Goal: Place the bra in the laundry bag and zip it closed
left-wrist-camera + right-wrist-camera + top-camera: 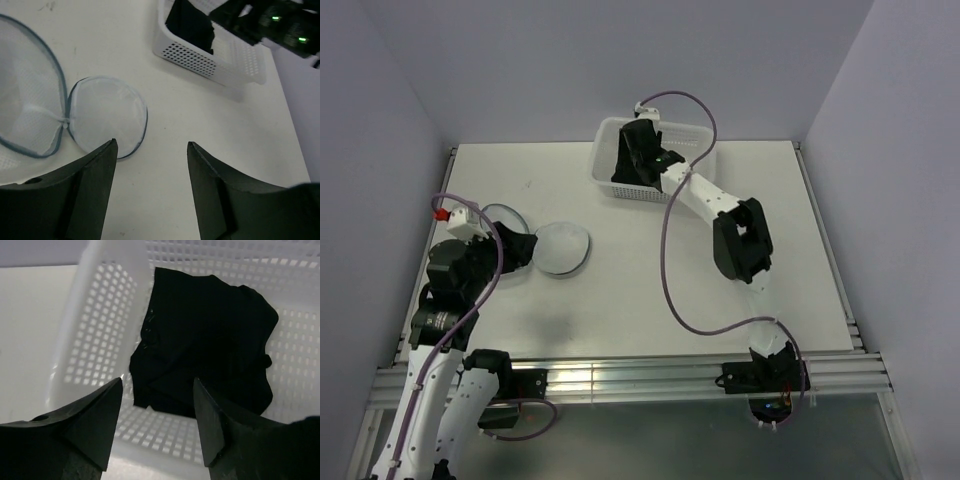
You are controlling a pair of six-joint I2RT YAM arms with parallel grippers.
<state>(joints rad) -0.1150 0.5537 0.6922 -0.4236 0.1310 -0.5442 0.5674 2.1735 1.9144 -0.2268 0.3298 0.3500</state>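
Bra point(205, 340) lies crumpled in the white perforated basket point(100, 315), a black heap bunched against the basket's floor and one side wall. Its straps cannot be picked out from the folds in the right wrist view. The basket stands at the far edge of the white tabletop point(620, 300), well apart from the laundry bag point(563, 248).

The right hand point(157, 385) hovers over the basket with its jaws apart and nothing between them; the bra sits below the gap, and the fingers point(85, 425) do not appear to touch it. From above, this hand covers the middle of the basket's inside, so the garment is probably the dark patch under it, though that is hard to separate from the hand itself.

The laundry bag lies unzipped on the left part of the tabletop, its two round mesh halves spread flat side by side and joined at one point on their dark rims. The half nearer the left edge is partly hidden under the left arm. The left hand point(150, 150) hangs above the tabletop just beside the other half, jaws moderately wide and holding nothing, with one fingertip point(107, 150) overlapping that half's rim in the left wrist view.
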